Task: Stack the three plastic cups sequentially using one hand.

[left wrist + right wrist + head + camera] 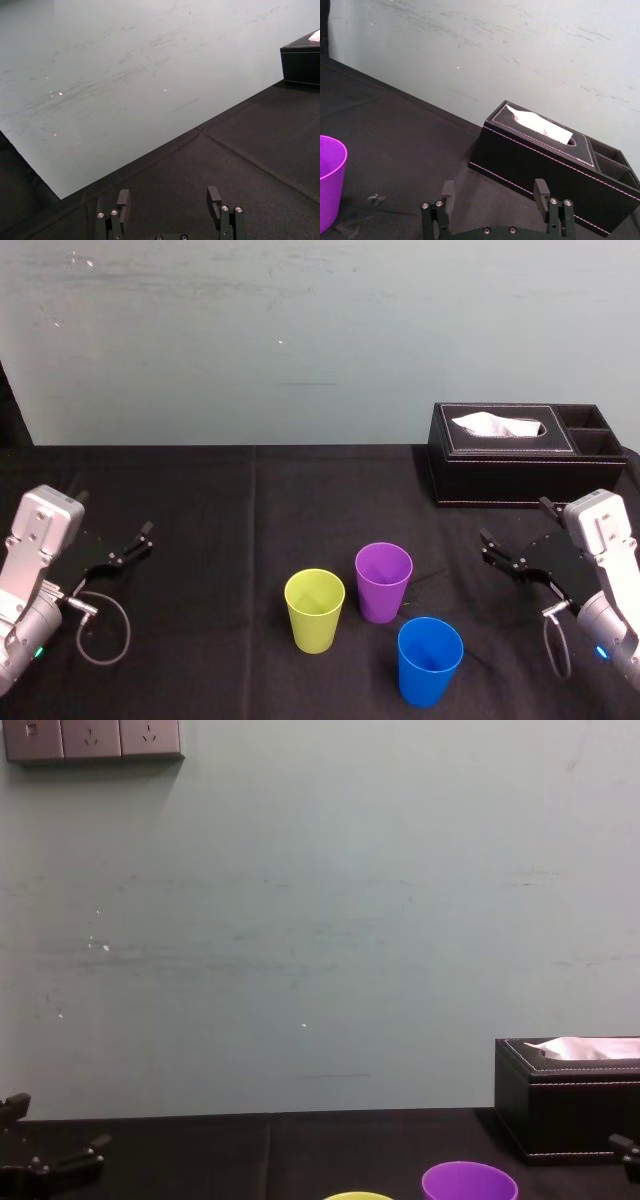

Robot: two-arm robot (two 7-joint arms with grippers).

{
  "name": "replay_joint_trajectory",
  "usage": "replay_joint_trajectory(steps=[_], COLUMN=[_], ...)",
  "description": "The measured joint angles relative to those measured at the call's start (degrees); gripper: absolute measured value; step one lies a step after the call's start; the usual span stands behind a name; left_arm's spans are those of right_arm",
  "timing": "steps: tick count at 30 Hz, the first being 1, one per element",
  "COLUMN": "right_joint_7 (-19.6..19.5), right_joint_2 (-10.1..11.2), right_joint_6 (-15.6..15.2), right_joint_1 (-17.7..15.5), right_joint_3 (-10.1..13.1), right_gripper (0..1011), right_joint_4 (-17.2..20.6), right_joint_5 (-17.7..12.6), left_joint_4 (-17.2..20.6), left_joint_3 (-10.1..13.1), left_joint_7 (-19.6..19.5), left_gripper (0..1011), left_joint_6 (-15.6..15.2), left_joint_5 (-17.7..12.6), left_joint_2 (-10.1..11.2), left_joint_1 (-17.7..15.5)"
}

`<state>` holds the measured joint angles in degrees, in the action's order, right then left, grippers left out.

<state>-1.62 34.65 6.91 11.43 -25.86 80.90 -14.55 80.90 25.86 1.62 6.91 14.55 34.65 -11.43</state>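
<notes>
Purple cup [383,580], yel-green cup [314,608], blue cup [430,660]; tissue box [510,455] blk, stitching maybe pinkish.

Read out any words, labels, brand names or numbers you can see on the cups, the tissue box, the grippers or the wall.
None can be read anywhere.
The purple cup, yellow-green cup and blue cup are plain.
The black tissue box shows stitching, no brand.
The wall sockets carry no legible marking.
The left gripper and right gripper, both open, show no readable label.
</notes>
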Motion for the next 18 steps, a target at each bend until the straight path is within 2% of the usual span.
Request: replay_joint_trajectory(steps=[18], right_joint_7=[0.0], right_joint_2=[0.0], right_joint_6=[0.0], right_joint_1=[0.0], right_joint_3=[0.0], right_gripper=[1003], right_joint_4=[0.0], right_joint_5=[0.0], left_joint_4=[0.0], left_joint_3=[0.0], left_joint_7=[0.0], left_gripper=[1000], left_joint_6=[0.0], left_joint_5=[0.0], left_joint_2=[0.0], left_joint_1=[0.0])
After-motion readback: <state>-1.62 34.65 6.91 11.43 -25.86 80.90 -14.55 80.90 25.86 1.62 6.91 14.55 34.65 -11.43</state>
